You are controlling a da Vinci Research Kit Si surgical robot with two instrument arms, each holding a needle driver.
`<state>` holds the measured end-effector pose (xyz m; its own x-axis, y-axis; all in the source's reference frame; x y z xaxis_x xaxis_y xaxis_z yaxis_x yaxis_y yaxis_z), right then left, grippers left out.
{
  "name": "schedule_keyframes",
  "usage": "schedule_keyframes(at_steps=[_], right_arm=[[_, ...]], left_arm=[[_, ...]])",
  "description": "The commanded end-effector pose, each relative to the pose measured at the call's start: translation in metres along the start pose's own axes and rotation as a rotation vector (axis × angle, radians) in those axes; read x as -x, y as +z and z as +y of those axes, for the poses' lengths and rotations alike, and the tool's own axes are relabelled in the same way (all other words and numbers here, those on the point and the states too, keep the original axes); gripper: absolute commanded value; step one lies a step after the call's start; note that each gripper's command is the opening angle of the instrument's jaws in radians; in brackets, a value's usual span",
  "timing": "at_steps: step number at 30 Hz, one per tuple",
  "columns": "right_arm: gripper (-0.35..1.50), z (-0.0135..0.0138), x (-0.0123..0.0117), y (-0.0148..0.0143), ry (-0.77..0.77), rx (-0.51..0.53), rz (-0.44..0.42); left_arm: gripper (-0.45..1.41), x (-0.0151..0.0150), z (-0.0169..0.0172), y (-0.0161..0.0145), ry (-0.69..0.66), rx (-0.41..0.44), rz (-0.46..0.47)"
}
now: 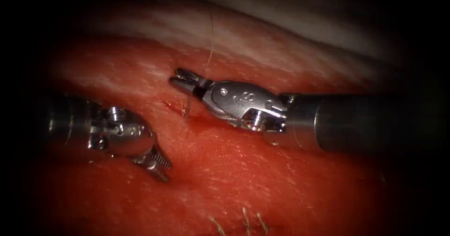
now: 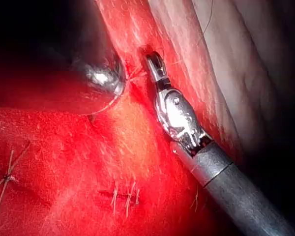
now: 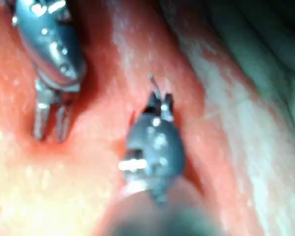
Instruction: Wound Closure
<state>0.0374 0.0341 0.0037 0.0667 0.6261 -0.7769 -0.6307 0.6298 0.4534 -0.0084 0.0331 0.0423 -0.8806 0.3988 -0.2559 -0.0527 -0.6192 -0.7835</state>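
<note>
Steel needle [image 1: 189, 100] is sitting clamped in the right tool [image 1: 183, 79], mid-frame, dipping into the tissue [image 1: 243, 179]; thread [image 1: 211, 39] is trailing upward. Left tool [image 1: 159, 163], lower left, is gaping slightly, empty.

Item: legible markings. One entry only. On the flat silver metal wrist housing of my right tool [image 1: 241, 100], the endoscope view shows a small engraved mark of two or three rounded characters; I cannot make out what they say. I find no other text, label, brand, number or sign that I can read on anything else in my views.
</note>
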Motion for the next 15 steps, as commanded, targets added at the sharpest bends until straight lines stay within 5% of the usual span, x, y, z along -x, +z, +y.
schedule_keyframes(at_steps=[1,15], right_arm=[[-0.35,-0.0003,-0.0001,0.0009,0.030,-0.002,0.004],[-0.35,-0.0001,0.0002,-0.0008,0.222,0.003,-0.008]], left_arm=[[0.17,0.0000,-0.0002,0.0009,0.001,0.002,-0.001],[0.16,0.0004,-0.0009,0.0010,-0.002,-0.004,0.005]])
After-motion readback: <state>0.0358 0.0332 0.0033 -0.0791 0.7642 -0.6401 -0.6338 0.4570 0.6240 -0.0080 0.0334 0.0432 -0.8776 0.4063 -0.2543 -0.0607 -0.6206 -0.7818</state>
